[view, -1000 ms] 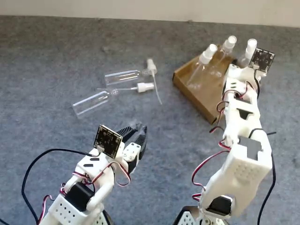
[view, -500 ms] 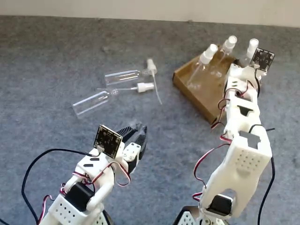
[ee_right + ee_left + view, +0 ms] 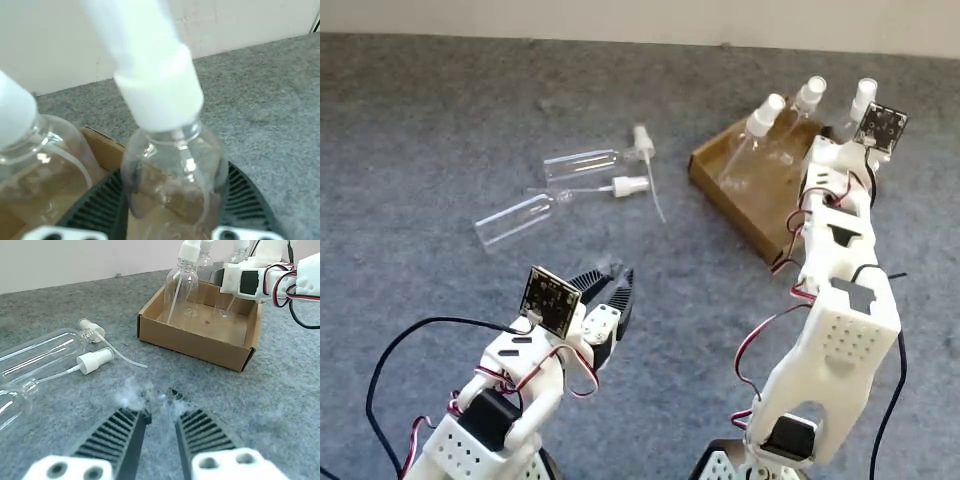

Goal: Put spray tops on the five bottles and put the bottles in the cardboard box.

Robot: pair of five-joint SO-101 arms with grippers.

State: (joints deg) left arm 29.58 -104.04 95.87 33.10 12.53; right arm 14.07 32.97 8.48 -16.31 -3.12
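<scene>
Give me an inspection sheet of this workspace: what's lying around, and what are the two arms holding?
Surface: grey carpet.
Job's things: cardboard box with two capped bottles upright inside. Two uncapped bottles lie on the carpet, with two loose spray tops beside them.
Clutter: grey fluff at the left gripper's tips.
Grippers: left gripper shut, low over the carpet. Right gripper half open around a third bottle, upright at the box.
Cables: black cable loops by the left arm, and thin wires run along both arms.
Surroundings: pale wall.

Clear glossy bottle in open right claw, smooth white plastic spray top, matt brown cardboard box, fuzzy grey carpet.
</scene>
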